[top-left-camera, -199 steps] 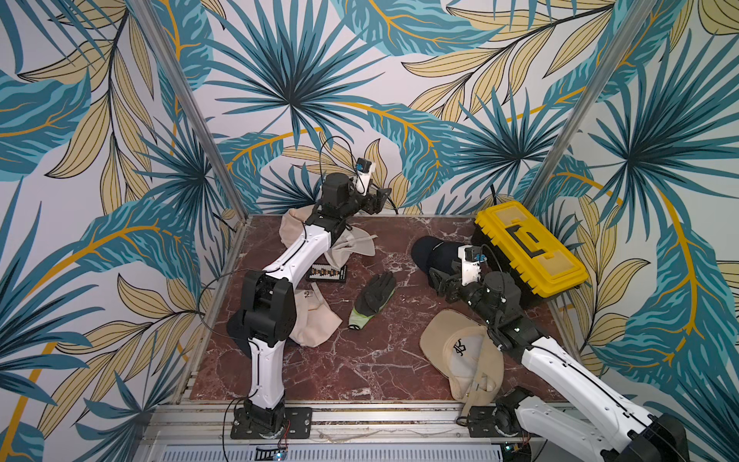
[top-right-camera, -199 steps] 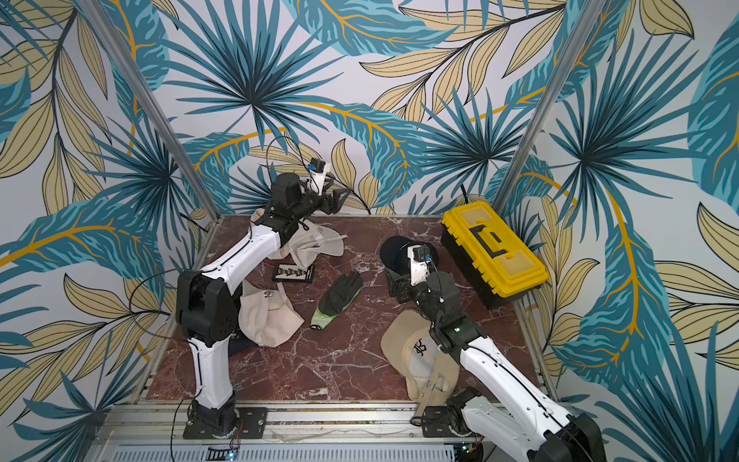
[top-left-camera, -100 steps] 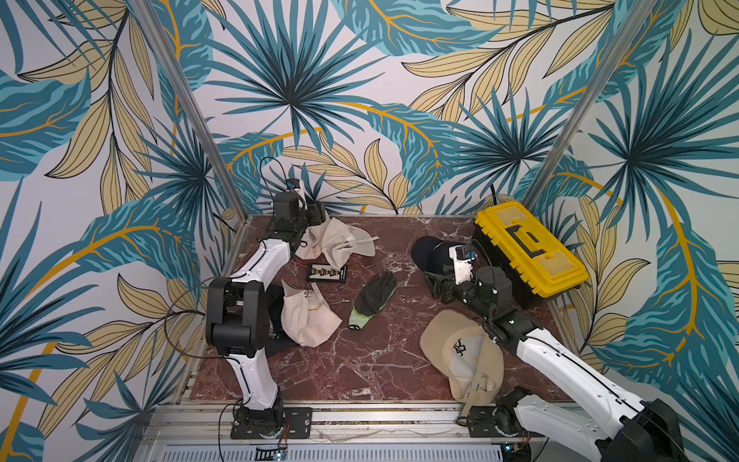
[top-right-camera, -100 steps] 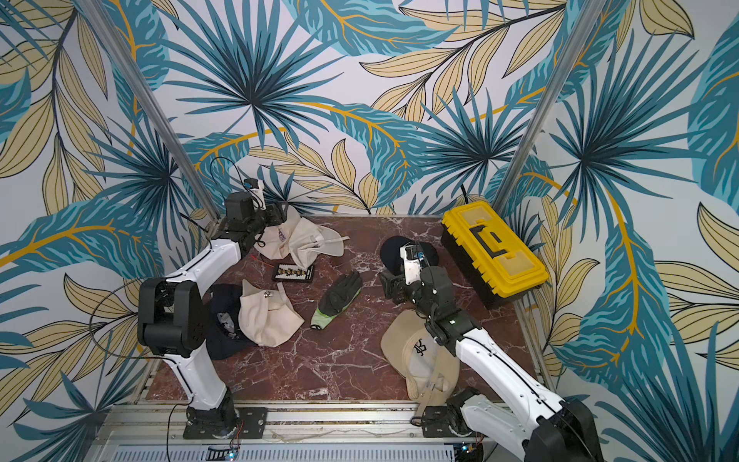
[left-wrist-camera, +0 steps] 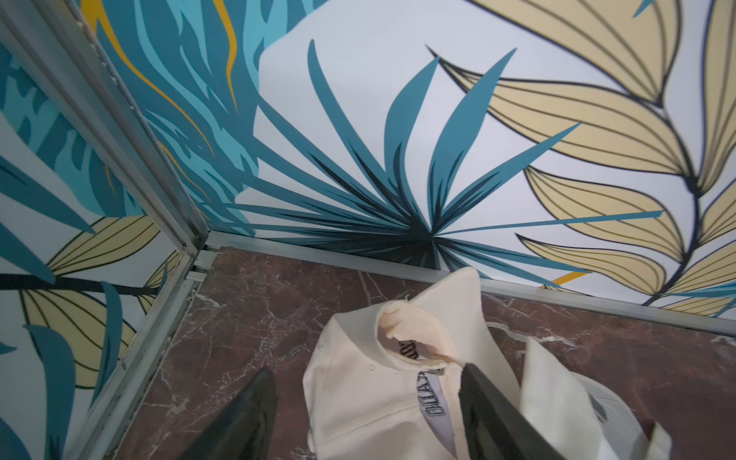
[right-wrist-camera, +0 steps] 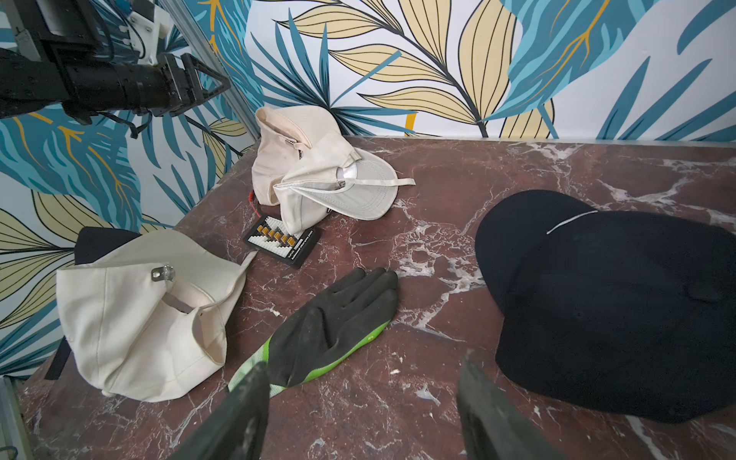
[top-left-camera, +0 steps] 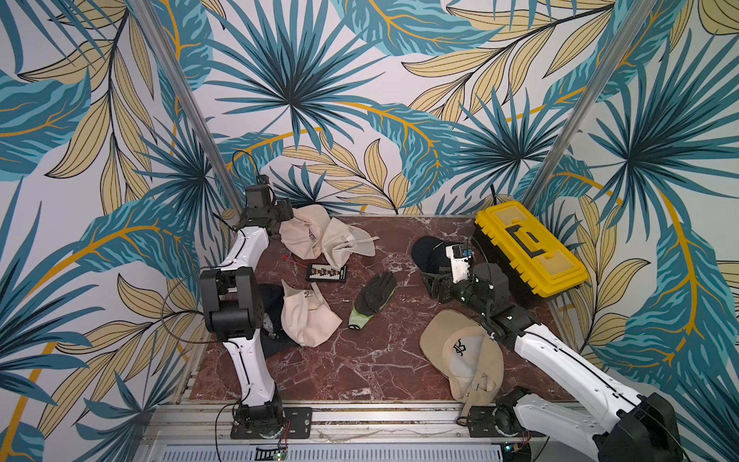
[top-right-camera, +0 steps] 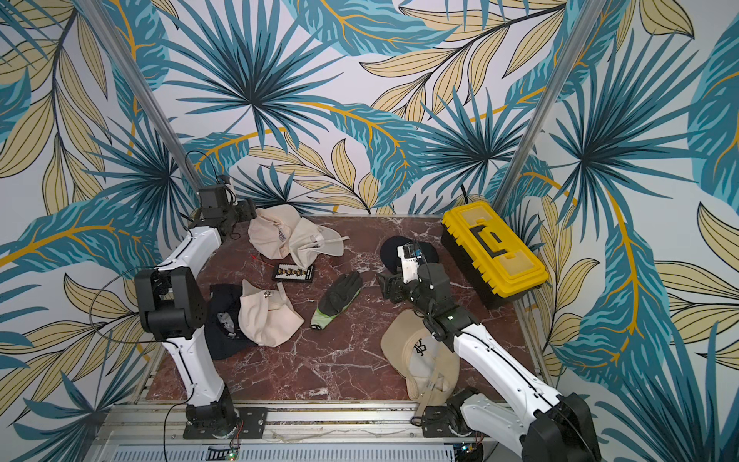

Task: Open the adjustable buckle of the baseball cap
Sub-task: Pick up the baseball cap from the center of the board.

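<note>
Two cream baseball caps (top-left-camera: 310, 236) (top-right-camera: 276, 236) lie overlapped in the back left corner, one with a loose strap (right-wrist-camera: 378, 182). My left gripper (top-left-camera: 286, 214) (left-wrist-camera: 366, 368) stands open just above the corner cap (left-wrist-camera: 370, 398), whose crown lies between and below its jaws, and grips nothing. Another cream cap (top-left-camera: 308, 316) at the left shows a metal buckle (right-wrist-camera: 162, 273). My right gripper (top-left-camera: 434, 282) (right-wrist-camera: 362, 360) is open over bare table, between a glove (right-wrist-camera: 330, 322) and a dark cap (right-wrist-camera: 613, 310).
A tan cap (top-left-camera: 464, 352) lies at the front right under my right arm. A yellow toolbox (top-left-camera: 528, 248) stands at the back right. A small black board with beads (top-left-camera: 326, 273) lies mid-table. The side wall and back wall meet close behind my left gripper.
My left arm has swung from a raised pose at the back centre leftward and down to the corner cap. The right gripper has shifted slightly; both stay open.
</note>
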